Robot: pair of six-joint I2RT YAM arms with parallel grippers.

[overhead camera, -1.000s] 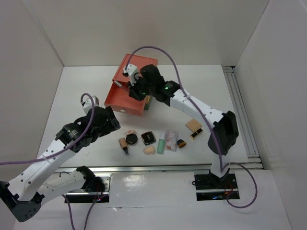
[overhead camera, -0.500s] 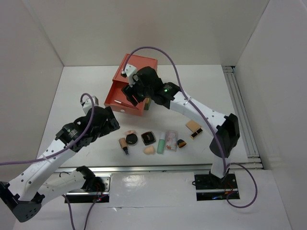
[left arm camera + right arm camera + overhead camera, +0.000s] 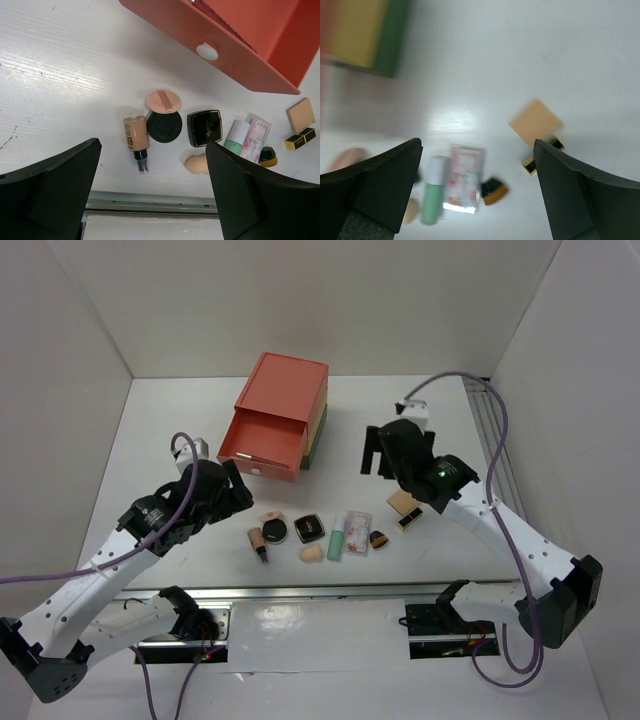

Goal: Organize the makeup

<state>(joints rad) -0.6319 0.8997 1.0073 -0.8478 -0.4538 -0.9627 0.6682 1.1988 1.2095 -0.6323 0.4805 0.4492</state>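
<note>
Both jaw pairs I recorded spread and empty: left gripper (image 3: 152,150) near the makeup (image 3: 164,126) row, right gripper (image 3: 477,150) hovering beside the drawer box (image 3: 285,405), red drawer (image 3: 262,445) out.

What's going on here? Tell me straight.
Two robot arms are tidying makeup into a red drawer box, whose red drawer is pulled open. Neither holds anything now. The left gripper hangs open beside the row of cosmetics at the near edge of the table, left of the round black compact. The right gripper hangs open right of the box. That row is not yet put away.
</note>
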